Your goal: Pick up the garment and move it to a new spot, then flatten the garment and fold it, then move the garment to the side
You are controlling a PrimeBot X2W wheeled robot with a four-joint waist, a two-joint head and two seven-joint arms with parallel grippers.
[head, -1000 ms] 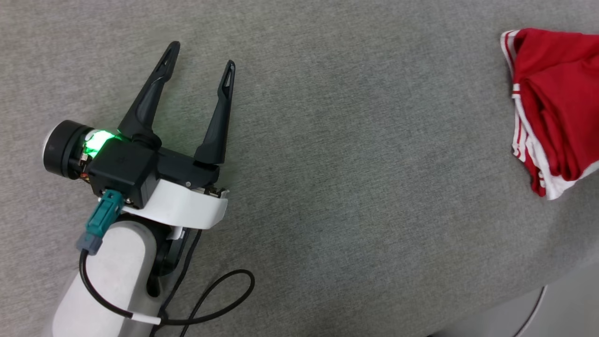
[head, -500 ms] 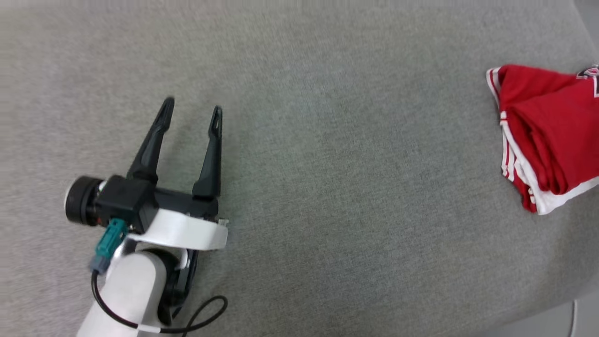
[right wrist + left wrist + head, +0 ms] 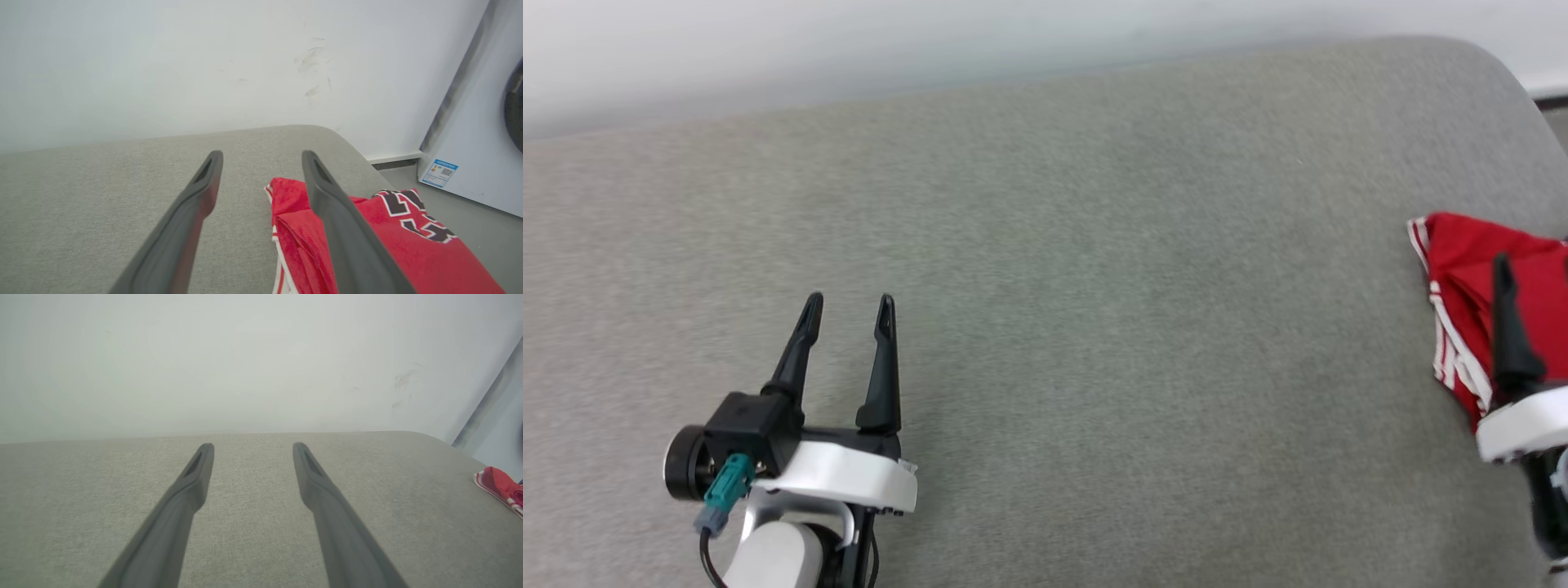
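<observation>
Folded red fabric jersey with white striped trim (image 3: 1462, 253) lies at the frame's right edge on grey upholstery (image 3: 1094, 245), seemingly set aside; left gripper (image 3: 850, 300) and right gripper (image 3: 262, 154) hover spread-fingered, empty.

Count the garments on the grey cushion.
1. The red jersey lies folded at the right end of the cushion, partly out of frame; more could lie beyond.

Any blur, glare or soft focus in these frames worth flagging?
Head view: the grey cushion looks smeared, slight motion blur; light flat, no hard shadows. Left wrist view: the left hand goes soft close to the lens, the wall washed pale. Right wrist view: lettering on the garment reads clearly; the white appliance leans, wide-angle distortion.
</observation>
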